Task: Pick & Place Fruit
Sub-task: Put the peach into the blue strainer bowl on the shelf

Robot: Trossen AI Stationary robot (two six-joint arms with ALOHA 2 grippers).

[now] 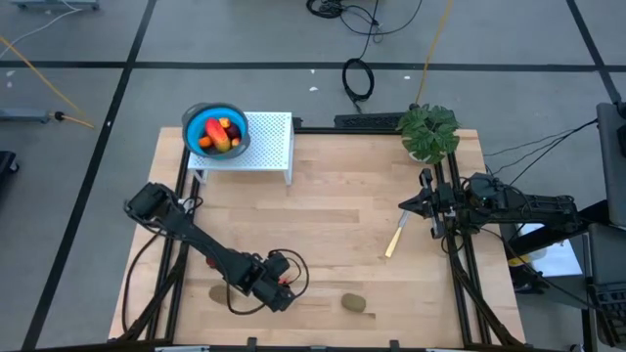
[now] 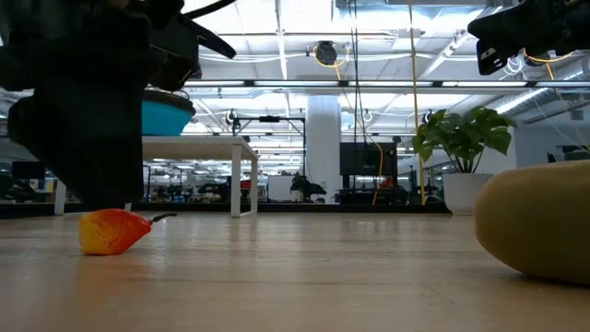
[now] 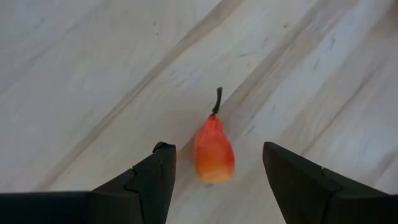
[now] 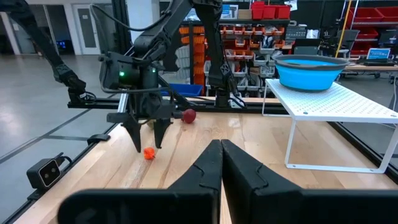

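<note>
A small orange-red fruit (image 3: 213, 154) with a dark stem lies on its side on the wooden table; it also shows in the low view (image 2: 112, 231) and the right wrist view (image 4: 148, 153). My left gripper (image 3: 216, 147) is open, pointing down over it near the table's near edge (image 1: 282, 290), one finger on either side, apart from it. My right gripper (image 4: 221, 152) is shut and empty, held above the table's right side (image 1: 411, 205). Two brown-green kiwis (image 1: 354, 304) (image 1: 217, 291) lie near the near edge. A dark red ball (image 4: 188, 116) lies beyond the left gripper.
A blue bowl (image 1: 217, 132) holding several fruits stands on a white rack (image 1: 269, 142) at the far left. A leafy plant (image 1: 428, 132) stands at the far right. A grey blade with a pale yellow handle (image 1: 396, 237) lies below my right gripper.
</note>
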